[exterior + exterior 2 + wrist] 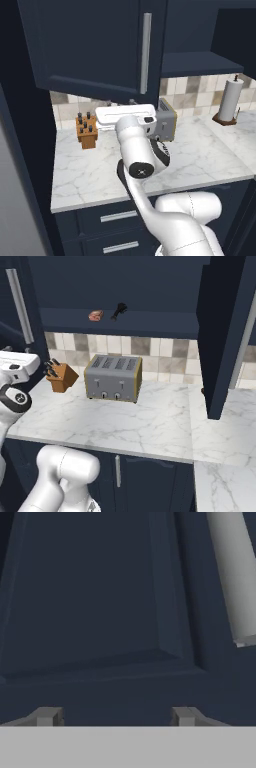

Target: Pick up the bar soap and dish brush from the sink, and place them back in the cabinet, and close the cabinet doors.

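Cabinet door (100, 602) close ahead, handle (232, 577) cut off; gripper (115, 716) spread, empty.

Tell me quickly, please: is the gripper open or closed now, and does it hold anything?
Gripper: open, holding nothing; its fingertips stand apart, facing the navy cabinet door near its silver handle.

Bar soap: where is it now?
In the right base view, the bar soap lies on the cabinet shelf, just left of the dish brush, above the toaster.
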{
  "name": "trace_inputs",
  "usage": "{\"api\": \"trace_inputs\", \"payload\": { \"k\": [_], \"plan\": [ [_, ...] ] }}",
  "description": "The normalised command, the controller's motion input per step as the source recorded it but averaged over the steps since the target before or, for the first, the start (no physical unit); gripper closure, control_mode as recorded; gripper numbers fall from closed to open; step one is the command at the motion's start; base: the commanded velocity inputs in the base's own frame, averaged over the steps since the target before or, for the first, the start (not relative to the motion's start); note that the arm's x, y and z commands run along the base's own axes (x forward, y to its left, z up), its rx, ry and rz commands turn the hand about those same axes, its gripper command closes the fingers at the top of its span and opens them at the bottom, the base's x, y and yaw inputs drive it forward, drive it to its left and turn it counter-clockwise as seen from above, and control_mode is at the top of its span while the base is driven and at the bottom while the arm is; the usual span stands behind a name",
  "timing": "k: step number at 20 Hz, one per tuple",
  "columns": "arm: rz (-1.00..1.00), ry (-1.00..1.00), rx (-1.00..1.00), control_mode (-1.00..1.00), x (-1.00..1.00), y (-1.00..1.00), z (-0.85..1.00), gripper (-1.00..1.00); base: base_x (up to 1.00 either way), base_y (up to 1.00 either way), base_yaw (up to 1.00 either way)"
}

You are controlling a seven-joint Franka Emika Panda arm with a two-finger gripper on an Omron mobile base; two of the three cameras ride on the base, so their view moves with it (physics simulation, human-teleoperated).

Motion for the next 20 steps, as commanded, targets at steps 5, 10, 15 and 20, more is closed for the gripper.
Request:
{"api": "trace_inputs", "payload": {
  "k": [5,10,15,20],
  "plan": [
    [-0.03,-0.01,0.04,-1.0,0.37,-0.36,0.1,-1.0,0.0,0.0,0.0],
    [-0.03,0.0,0.01,-1.0,0.37,-0.28,0.01,-1.0,0.0,0.0,0.0],
    [-0.01,0.0,0.0,-1.0,0.37,-0.2,0.0,-1.0,0.0,0.0,0.0],
    [0.0,0.0,0.0,-1.0,0.49,-0.21,0.0,-1.0,0.0,0.0,0.0]
  ]
}}
